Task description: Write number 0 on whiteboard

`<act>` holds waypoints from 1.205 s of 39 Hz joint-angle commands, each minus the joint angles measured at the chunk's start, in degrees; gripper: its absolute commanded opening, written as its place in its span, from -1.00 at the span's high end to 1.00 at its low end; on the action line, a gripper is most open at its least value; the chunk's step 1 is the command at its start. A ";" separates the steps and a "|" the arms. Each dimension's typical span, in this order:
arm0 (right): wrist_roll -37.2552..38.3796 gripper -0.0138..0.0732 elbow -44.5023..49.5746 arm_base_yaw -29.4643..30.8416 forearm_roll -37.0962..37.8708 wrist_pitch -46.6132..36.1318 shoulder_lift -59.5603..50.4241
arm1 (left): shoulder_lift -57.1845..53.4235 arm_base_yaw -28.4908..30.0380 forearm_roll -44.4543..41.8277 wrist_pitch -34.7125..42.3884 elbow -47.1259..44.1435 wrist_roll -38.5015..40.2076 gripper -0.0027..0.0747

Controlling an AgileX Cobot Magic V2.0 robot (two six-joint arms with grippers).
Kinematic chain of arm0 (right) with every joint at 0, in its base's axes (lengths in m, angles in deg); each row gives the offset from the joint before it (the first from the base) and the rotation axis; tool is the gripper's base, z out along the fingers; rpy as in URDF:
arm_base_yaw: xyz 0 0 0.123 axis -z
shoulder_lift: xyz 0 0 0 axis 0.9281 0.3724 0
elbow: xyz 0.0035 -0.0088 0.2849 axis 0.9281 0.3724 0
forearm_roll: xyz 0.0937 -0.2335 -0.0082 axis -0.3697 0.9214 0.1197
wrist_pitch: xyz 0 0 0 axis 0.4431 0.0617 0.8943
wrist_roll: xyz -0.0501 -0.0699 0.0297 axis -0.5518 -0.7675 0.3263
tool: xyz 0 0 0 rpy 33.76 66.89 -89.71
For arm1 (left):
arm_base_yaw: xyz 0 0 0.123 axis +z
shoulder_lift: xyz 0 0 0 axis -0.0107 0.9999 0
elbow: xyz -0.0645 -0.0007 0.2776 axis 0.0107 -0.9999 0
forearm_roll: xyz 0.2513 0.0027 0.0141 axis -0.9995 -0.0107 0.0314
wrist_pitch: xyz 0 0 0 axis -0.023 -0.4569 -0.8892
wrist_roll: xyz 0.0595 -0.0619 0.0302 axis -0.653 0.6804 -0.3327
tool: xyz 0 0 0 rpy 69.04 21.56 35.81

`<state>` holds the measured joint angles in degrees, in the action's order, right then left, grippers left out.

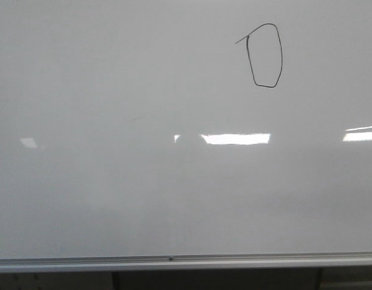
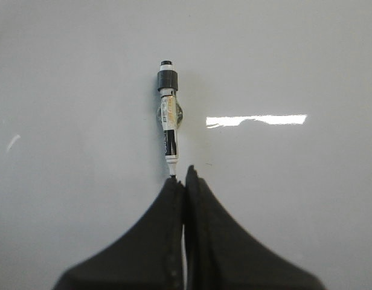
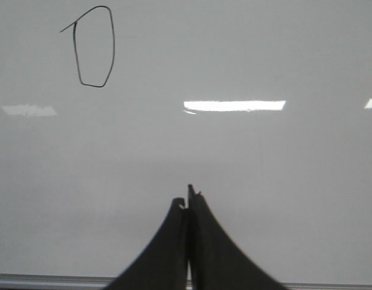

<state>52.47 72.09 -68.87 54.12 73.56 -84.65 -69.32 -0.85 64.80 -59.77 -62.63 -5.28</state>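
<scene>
The whiteboard (image 1: 144, 193) fills the front view, glossy pale grey. The number 0 (image 1: 281, 57) is drawn on it at the upper right, a thin black angular oval with a short tail at its top left. It also shows in the right wrist view (image 3: 113, 45). My right gripper (image 3: 187, 196) is shut and empty over bare board, well apart from the 0. My left gripper (image 2: 185, 178) is shut. A white marker (image 2: 168, 121) with a dark end lies on the board just beyond its fingertips, its narrow end at the left finger's tip, off the seam. Neither gripper shows in the front view.
A silver metal rail (image 1: 174, 261) runs along the board's near edge and shows in the right wrist view (image 3: 53, 280) behind the fingers. Bright rectangular light glares (image 1: 235, 138) lie across the board's middle.
</scene>
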 commanded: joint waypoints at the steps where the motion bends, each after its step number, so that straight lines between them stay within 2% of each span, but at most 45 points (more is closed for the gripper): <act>1: 3.48 0.84 0.50 0.53 2.94 -8.00 -0.89 | -1.07 -0.30 -0.05 4.76 -1.29 0.54 0.98; 47: 3.43 0.84 1.74 0.53 3.54 -6.18 -0.94 | -1.07 -0.30 -0.05 4.76 -1.29 0.54 0.98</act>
<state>55.89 73.82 -68.62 56.93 71.64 -84.74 -69.32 -0.85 64.80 -59.77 -62.63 -5.19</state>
